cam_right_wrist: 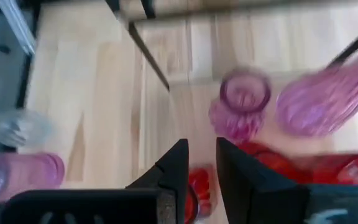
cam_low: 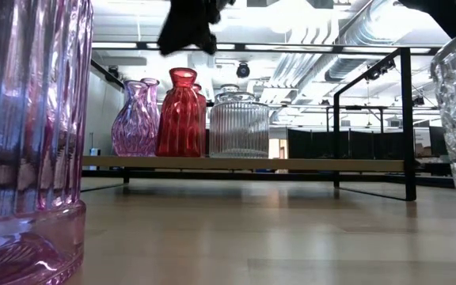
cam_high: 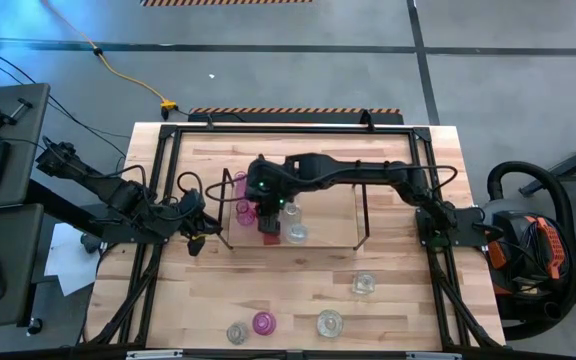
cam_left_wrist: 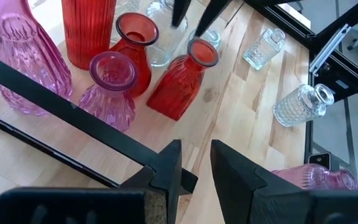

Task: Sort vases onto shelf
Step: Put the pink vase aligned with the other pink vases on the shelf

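The shelf [cam_high: 338,225] is a light-wood board with dark wire end frames in the middle of the table. Several vases stand on its left part: pink [cam_high: 240,186], red [cam_left_wrist: 182,78] and clear [cam_high: 295,233]. In the low view they stand in a row: pink [cam_low: 133,119], red [cam_low: 180,115], clear [cam_low: 240,123]. My right gripper [cam_right_wrist: 201,152] is open and empty above the red vases; it also shows in the left wrist view [cam_left_wrist: 194,9]. My left gripper [cam_left_wrist: 195,163] is open and empty just outside the shelf's left end frame [cam_left_wrist: 73,115].
Loose vases stand on the table's near part: clear [cam_high: 364,284], clear [cam_high: 329,322], pink [cam_high: 263,322] and clear [cam_high: 236,332]. The shelf's right half is bare board. A dark metal frame [cam_high: 418,135] runs around the table.
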`<action>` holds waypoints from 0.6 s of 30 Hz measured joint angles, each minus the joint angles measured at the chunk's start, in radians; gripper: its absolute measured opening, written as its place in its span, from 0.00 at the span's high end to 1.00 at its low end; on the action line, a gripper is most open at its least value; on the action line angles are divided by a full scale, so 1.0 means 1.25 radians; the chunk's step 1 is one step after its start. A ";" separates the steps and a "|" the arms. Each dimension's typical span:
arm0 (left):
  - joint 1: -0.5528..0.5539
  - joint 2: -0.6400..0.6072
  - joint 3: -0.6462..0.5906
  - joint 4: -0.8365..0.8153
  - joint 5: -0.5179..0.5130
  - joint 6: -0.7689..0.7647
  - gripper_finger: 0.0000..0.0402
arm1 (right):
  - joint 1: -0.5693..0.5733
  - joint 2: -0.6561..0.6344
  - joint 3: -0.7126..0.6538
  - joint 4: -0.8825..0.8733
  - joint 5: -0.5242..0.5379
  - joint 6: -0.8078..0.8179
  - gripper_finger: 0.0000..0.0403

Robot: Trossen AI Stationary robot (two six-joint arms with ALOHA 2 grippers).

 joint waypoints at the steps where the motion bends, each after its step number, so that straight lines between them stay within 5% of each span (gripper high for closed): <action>1: 0.000 0.000 0.000 0.000 -0.004 0.000 0.81 | 0.000 0.000 0.017 0.000 0.001 -0.001 0.84; 5: 0.000 0.005 0.000 0.001 0.007 0.001 0.81 | 0.005 -0.003 0.084 -0.017 0.034 -0.021 0.84; 10: -0.014 0.037 0.000 0.019 0.178 0.067 0.81 | 0.013 -0.040 0.083 -0.037 0.088 -0.036 0.84; 18: -0.011 0.135 0.000 0.201 0.173 0.154 0.81 | 0.013 -0.043 0.082 -0.096 0.112 -0.021 0.84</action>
